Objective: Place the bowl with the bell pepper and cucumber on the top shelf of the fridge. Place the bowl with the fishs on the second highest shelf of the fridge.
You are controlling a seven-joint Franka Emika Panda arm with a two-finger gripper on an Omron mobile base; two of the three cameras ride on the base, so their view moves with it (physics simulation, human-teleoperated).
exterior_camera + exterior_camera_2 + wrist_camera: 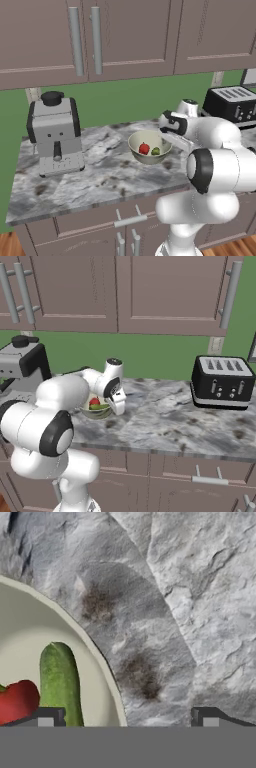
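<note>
Here, end effector (127, 717): spread wide, straddled the bowl (107, 667) rim.
Contents: bell pepper (17, 702), cucumber (60, 682).
Table (190, 612): marble.

You see a cream bowl (149, 146) holding a red bell pepper (144, 148) and a green cucumber (61, 684), on a counter (95, 175) of grey-and-white marble with dark blotches. Your coffee machine (55, 134) is grey with black trim, and the toaster (221, 382) is black with silver slots. Behind them you have a green wall (115, 102) and mauve-brown cabinets (165, 293) with grey handles.
</note>
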